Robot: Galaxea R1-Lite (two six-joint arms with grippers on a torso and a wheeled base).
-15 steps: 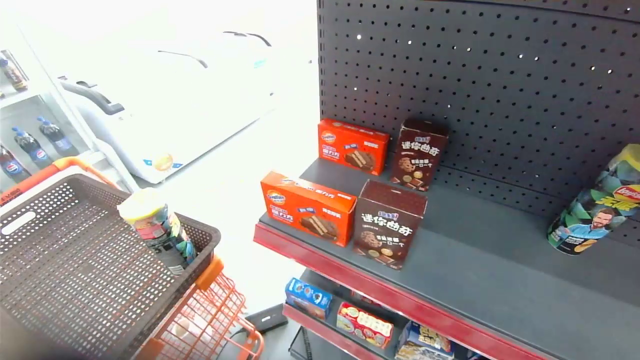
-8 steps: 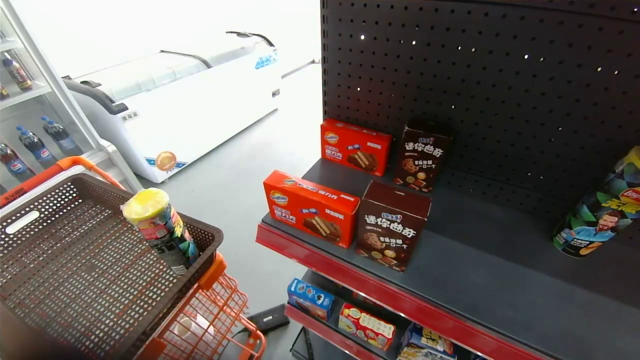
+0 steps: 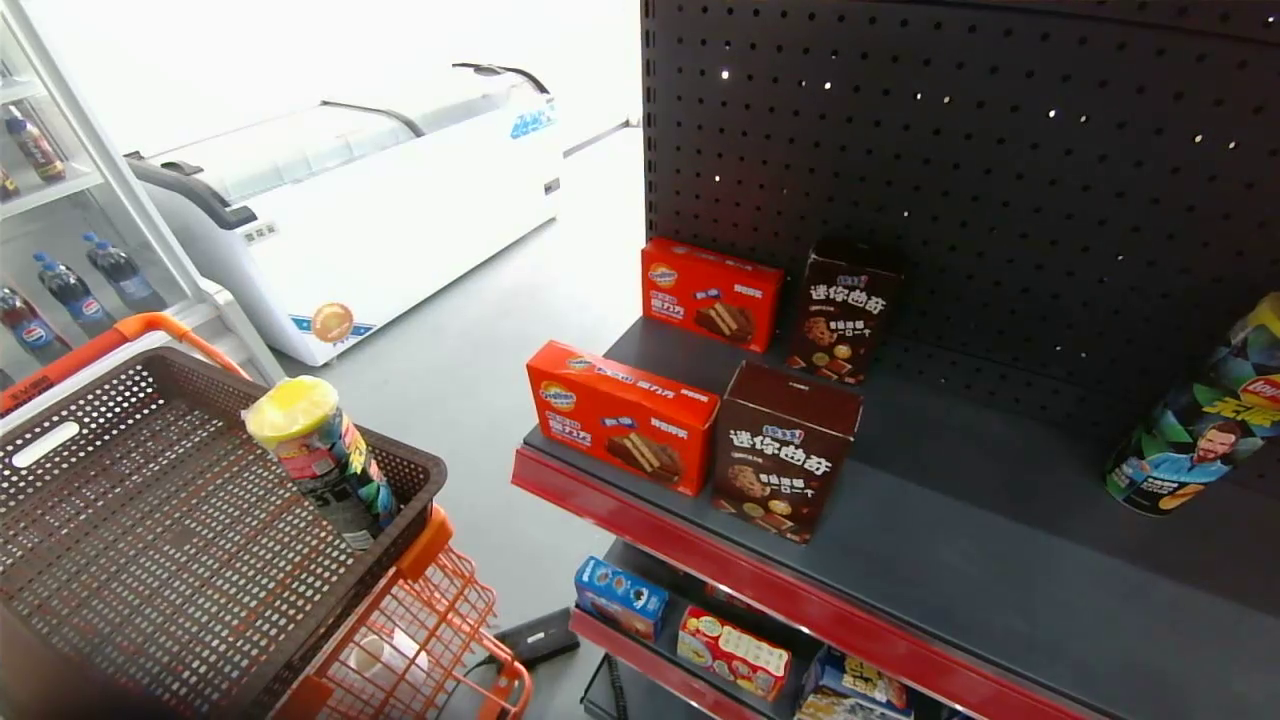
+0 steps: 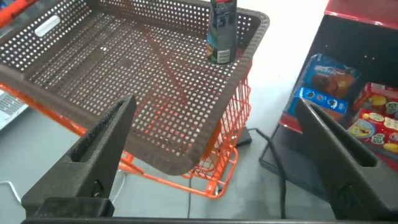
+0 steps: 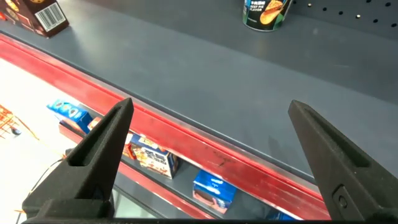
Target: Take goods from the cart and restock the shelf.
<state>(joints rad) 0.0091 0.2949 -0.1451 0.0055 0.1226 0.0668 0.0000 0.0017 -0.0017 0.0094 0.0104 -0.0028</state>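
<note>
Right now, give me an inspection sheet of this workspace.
Surface: dark shelf, goods at its left end and far right.
Job's things: chip can upright in the cart basket; orange boxes, brown boxes and a second can on the shelf.
Clutter: snack packs on the lower shelf.
Tools: left tool open, near the cart; right tool open, before the shelf edge.
Cables: black cable on the floor.
Surroundings: chest freezer, drinks fridge.

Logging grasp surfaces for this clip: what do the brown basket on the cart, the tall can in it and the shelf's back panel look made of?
Brown perforated basket: moulded plastic, matte, judging by its uniform hole grid. Tall yellow-lidded can: probably cardboard tube, glossy printed wrap, plastic lid. Black pegboard back panel: likely painted metal, matte.
</note>
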